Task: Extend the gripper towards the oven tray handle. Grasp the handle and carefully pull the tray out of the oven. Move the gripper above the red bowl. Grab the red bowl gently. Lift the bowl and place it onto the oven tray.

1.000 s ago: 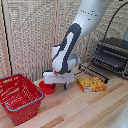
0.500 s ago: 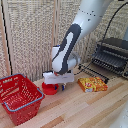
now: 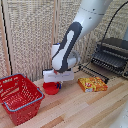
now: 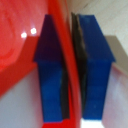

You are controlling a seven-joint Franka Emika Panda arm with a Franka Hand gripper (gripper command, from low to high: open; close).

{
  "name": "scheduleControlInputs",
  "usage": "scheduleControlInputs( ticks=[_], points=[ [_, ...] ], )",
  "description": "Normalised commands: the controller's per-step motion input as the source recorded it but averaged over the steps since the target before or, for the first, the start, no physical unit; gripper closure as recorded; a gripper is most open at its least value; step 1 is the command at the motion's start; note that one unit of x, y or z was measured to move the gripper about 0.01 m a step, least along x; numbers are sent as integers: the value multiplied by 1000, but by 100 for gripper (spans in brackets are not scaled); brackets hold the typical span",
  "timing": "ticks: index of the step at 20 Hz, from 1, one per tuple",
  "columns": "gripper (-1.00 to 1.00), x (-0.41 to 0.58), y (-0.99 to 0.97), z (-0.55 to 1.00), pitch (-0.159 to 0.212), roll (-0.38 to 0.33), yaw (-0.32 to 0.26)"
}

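I am seeing the gripper (image 3: pixel 56 83) clamping its two blue fingers (image 4: pixel 52 75) on the rim of one red bowl (image 3: pixel 51 88). The bowl is sitting just beside one red basket (image 3: pixel 20 97), well apart from one oven (image 3: pixel 112 56), whose tray (image 3: pixel 94 71) is sticking out.

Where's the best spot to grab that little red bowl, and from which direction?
Take the red bowl by its thin rim, coming straight down from above, one finger inside and one outside. It is shallow and sits open side up on the table, so the wall is the only narrow edge. The wrist view shows the tool pinching the rim this way.
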Motion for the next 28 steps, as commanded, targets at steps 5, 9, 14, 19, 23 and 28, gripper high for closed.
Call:
scheduleControlInputs(
  ticks=[5,9,14,19,23,28],
  points=[
    [100,241,1,706,-7,3,-182],
    [100,149,-36,743,-2,9,-182],
    [100,28,-222,618,-16,48,-237],
    [100,1,-366,544,0,64,-229],
    [100,0,-454,469,0,70,-206],
    [100,0,-462,355,7,55,-219]
  ],
)
